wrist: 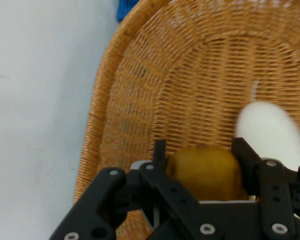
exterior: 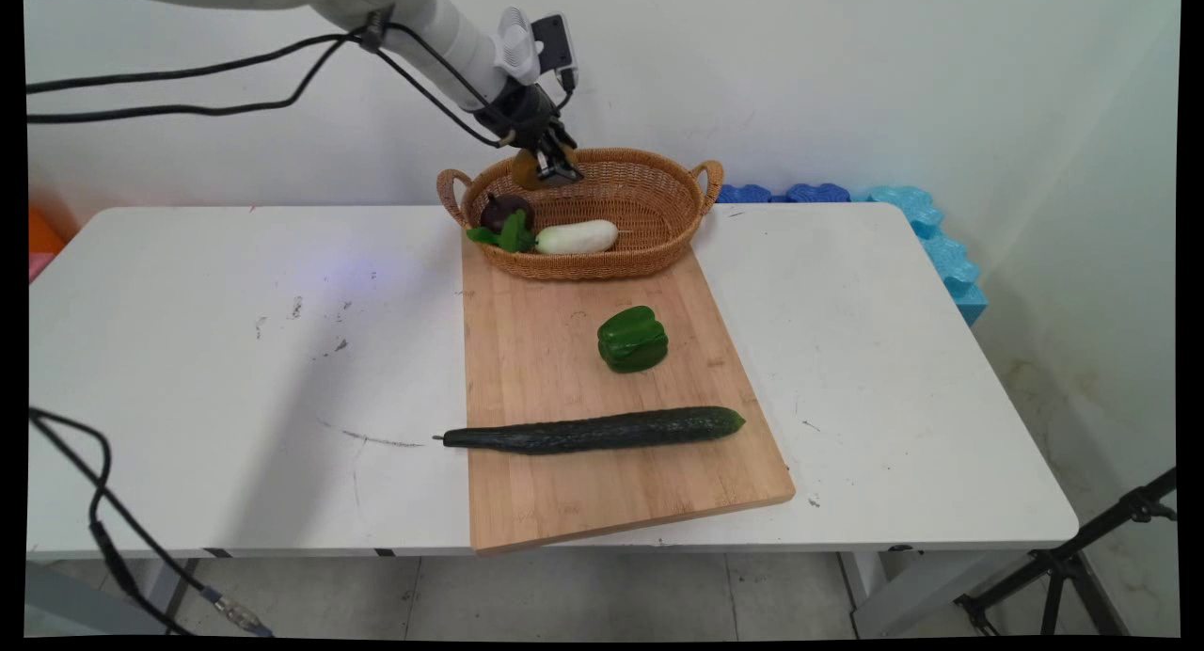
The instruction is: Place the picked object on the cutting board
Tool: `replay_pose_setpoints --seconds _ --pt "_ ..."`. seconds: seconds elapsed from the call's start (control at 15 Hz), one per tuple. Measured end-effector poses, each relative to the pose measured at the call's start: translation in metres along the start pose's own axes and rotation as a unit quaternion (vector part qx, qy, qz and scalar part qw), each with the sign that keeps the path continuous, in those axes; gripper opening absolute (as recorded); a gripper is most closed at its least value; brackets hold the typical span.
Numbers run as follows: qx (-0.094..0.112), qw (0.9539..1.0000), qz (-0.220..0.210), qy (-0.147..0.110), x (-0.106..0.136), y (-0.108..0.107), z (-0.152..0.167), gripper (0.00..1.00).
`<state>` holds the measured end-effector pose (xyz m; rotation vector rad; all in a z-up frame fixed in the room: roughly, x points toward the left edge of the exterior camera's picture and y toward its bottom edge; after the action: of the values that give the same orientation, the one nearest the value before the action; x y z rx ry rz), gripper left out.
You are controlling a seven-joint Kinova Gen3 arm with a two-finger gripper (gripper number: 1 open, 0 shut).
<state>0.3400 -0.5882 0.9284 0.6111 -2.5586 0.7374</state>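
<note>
One brown, rounded fruit (wrist: 206, 171), kiwi-like in skin, sits clamped between the two fingers of the black claw (exterior: 548, 165). Hand view: fingers (wrist: 246, 159) pressed against both flanks of the fruit, closed only as far as its width allows.

Claw hangs over the rear left part of the wicker basket (exterior: 658, 220), above its rim, fruit clear of the basket floor. White arm comes down from upper left, black cables trailing from it.

Inside the basket, left end: a dark purple round vegetable (exterior: 501, 209) with green leaves (exterior: 508, 234) lying against it; just beside these, a white elongated vegetable (exterior: 577, 237) lying on its side. Hand view shows the white one as a pale blur to the right of the held fruit.

Basket stands at the far end of a wooden cutting board (exterior: 574, 388), its front edge overlapping the board. On the board: a green bell pepper (exterior: 632, 339) near the middle, and a long dark cucumber (exterior: 594, 430) lying crosswise nearer the front, its stem end jutting past the board's left edge.

Board lies on the white desk (exterior: 235, 369). Blue foam blocks (exterior: 926, 232) behind the desk's far right corner.
</note>
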Motion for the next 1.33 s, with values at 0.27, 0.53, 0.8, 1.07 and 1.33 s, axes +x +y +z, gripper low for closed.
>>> replay_pose_setpoints --seconds 0.27,0.53,0.8,1.07,1.33 --pt "-0.010 0.9999 -0.010 0.006 0.004 0.022 -0.026 0.00" --pt "-0.029 0.9992 -0.028 0.007 0.003 0.051 -0.052 0.00" --pt "-0.051 0.9977 -0.043 0.001 -0.004 0.082 -0.069 0.00" --pt "-0.075 0.9955 -0.058 -0.007 -0.013 0.112 -0.077 0.00" --pt "-0.094 0.9930 -0.069 -0.016 -0.023 0.138 -0.075 0.00"
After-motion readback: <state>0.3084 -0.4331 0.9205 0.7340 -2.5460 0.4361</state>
